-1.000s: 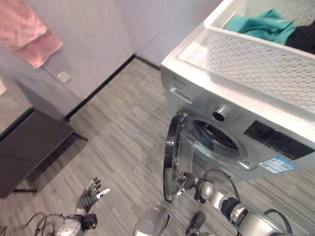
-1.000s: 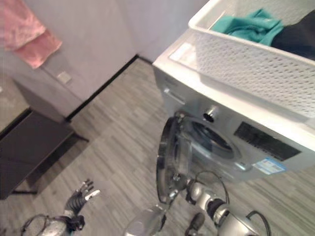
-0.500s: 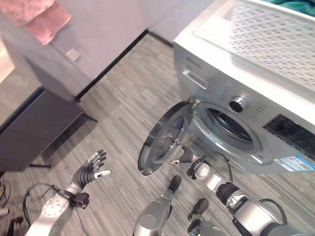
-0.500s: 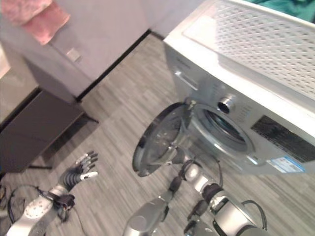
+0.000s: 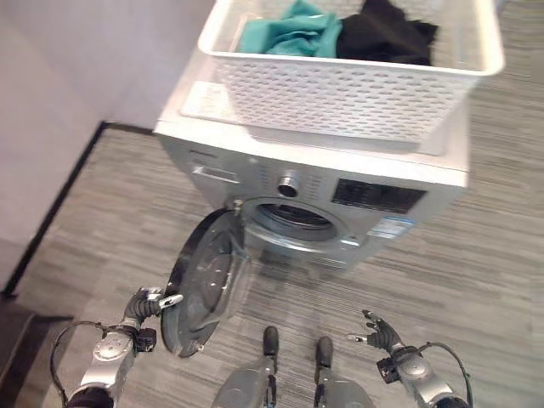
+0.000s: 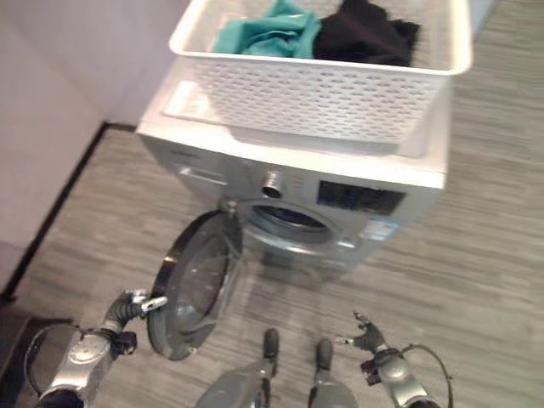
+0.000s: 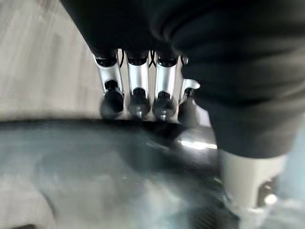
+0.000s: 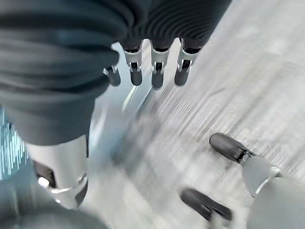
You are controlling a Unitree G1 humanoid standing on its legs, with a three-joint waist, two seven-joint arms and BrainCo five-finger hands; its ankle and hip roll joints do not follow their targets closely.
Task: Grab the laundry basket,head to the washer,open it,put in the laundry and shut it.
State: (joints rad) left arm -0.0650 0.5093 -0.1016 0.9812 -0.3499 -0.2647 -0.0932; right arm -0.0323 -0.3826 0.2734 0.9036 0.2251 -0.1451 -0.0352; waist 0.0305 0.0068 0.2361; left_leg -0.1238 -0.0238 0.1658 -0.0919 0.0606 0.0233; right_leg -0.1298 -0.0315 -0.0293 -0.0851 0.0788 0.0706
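The right hand point(image 5: 380, 331) let go of the washer door point(image 5: 201, 284) and drew back right; the left hand point(image 5: 150, 303) reached the door's left rim.

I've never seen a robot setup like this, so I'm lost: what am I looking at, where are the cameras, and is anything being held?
This is a humanoid robot looking down from its head: two views are its eyes, two are cameras on its wrists. In front stands a washing machine with its round door swung open. On top sits a white laundry basket with a teal garment and a black garment inside. The left hand is at the door's outer edge, fingers straight. The right hand hangs open over the floor. Neither holds anything.
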